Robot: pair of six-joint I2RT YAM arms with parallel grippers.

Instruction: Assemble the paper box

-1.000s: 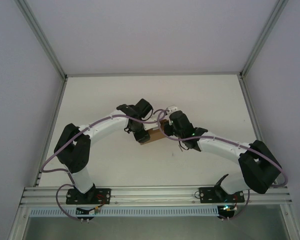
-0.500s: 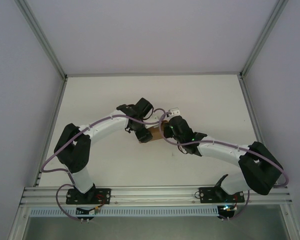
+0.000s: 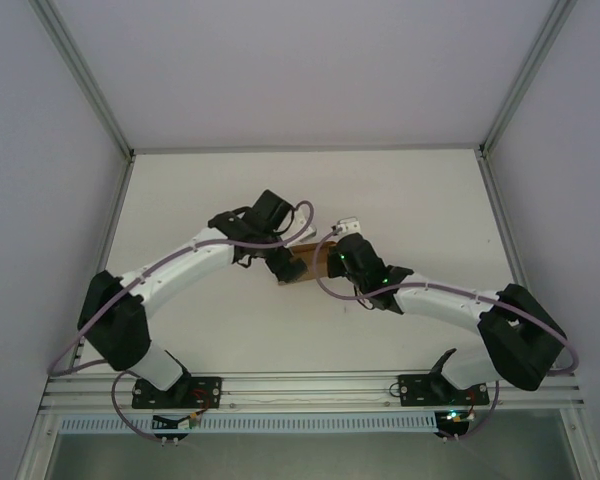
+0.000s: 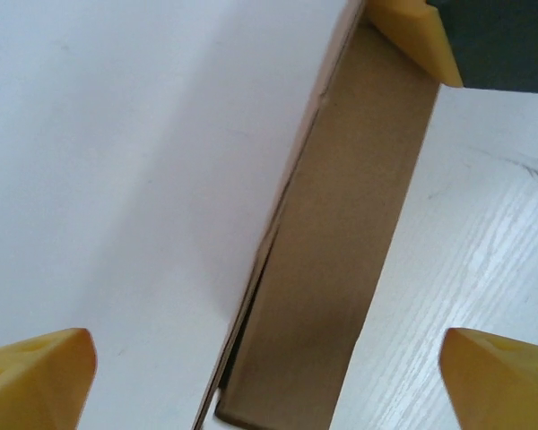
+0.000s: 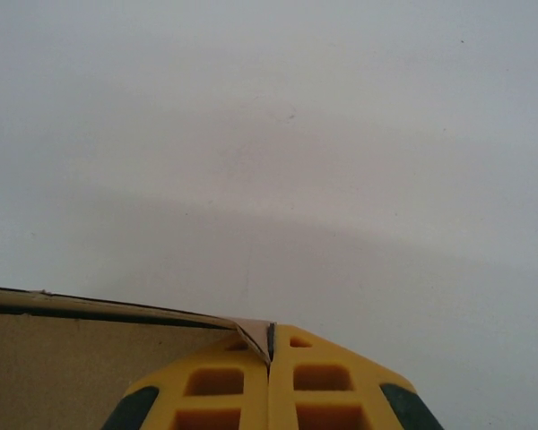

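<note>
Looking down from above, you find the paper box (image 3: 305,266) held up above the middle of the white table (image 3: 410,200), with one arm reaching in from each side. Your left gripper (image 4: 269,385) hangs over the box's left part with its jaws spread wide. In the left wrist view the two yellow fingertips (image 4: 38,381) sit at the bottom corners, and the brown cardboard runs up between them from the bottom centre toward the upper right. Neither fingertip touches the cardboard, and bare table shows on both sides of it. At the far end of that strip, a yellow finger (image 4: 411,36) of the other arm rests against the box's corner. Your right gripper (image 5: 269,358) has its jaws pressed together, and in the right wrist view a thin brown corner of the box slips into the seam between them, so they are pinching that edge. From there the rest of the cardboard stretches away to the left, with a dark slit along its upper edge.
</note>
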